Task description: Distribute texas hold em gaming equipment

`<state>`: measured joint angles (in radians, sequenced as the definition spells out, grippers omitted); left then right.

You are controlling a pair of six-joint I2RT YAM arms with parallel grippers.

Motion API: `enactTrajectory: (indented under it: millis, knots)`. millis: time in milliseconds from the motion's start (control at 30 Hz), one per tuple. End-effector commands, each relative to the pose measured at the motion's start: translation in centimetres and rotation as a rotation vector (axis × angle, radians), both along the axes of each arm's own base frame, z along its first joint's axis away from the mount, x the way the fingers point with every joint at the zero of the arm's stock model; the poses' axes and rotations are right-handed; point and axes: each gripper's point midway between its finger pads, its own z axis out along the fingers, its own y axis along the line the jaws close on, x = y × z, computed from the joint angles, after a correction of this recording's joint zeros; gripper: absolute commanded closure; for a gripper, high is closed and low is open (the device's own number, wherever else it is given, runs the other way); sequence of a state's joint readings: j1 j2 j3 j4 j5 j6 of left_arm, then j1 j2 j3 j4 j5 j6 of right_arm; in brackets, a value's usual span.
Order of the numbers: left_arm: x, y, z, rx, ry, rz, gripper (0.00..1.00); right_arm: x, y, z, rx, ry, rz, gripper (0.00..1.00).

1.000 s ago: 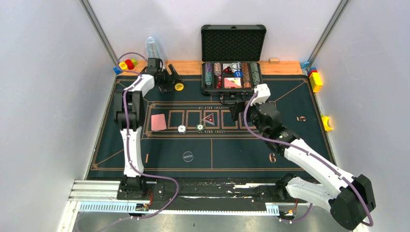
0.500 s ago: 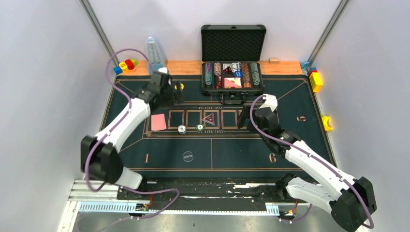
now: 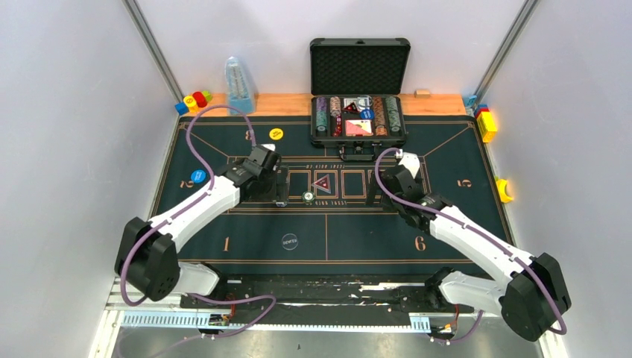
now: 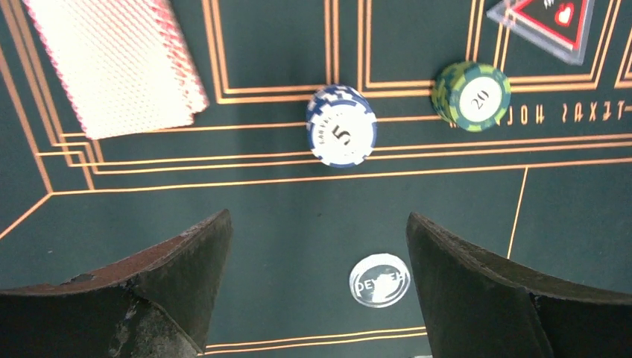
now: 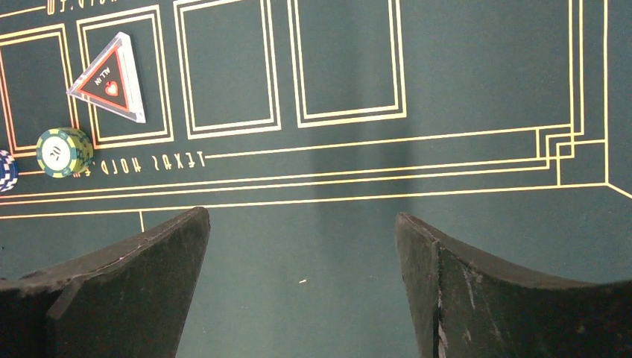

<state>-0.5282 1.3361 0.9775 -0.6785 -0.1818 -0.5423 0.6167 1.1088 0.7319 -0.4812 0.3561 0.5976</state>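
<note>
The pink-red-backed card deck (image 4: 119, 63), a white-and-blue "5" chip stack (image 4: 341, 134), a green "20" chip stack (image 4: 472, 95) and the dark "dealer" disc (image 4: 380, 280) lie on the green mat below my left gripper (image 4: 317, 218), which is open and empty. In the top view the left gripper (image 3: 279, 186) hovers by the green chip (image 3: 308, 197); the deck is hidden under the arm. A yellow disc (image 3: 276, 134) lies beyond the left gripper and a blue disc (image 3: 198, 177) farther left. My right gripper (image 5: 300, 216) is open and empty over bare mat, right of the "all in" triangle (image 5: 110, 78).
An open black case (image 3: 359, 56) with chip rows and cards stands at the mat's far edge. Toy blocks (image 3: 195, 99) and a clear blue bottle-like object (image 3: 238, 86) stand at the back left. More blocks (image 3: 487, 123) and a yellow piece (image 3: 504, 189) lie along the right edge.
My left arm has swung from the far left corner by the yellow disc down to the middle row over the chips. My right gripper has drawn back from the case toward the mat's middle.
</note>
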Motion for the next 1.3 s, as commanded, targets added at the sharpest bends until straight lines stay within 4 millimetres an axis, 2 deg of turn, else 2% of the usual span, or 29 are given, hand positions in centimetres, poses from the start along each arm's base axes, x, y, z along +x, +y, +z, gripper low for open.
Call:
enactTrajectory:
  millis: [0,100,300,400,600,1267]
  knots:
    - [0.0,-1.9,-1.6,0.002,0.04,-0.051,0.08,1.3,0.4,1.6,0.007,-0.044,-0.015,0.04]
    - [0.4,-2.0,-3.0,0.03,0.067,-0.051,0.1,1.3,0.8,1.3,0.015,-0.035,0.003,0.04]
    - [1.4,-3.6,-3.8,-0.009,0.073,-0.085,0.17,1.3,0.8,1.0,0.013,-0.037,0.012,0.04]
    - [1.8,-3.5,-4.7,0.018,0.092,-0.071,0.23,1.2,0.8,0.9,0.015,-0.04,0.015,0.04]
    - [2.6,-3.1,-5.3,0.065,0.096,-0.049,0.24,1.2,0.8,0.7,0.009,-0.038,0.018,0.04]
    - [3.9,-3.0,-6.0,0.113,0.135,-0.013,0.39,1.2,0.5,0.1,-0.014,-0.027,0.018,0.05]
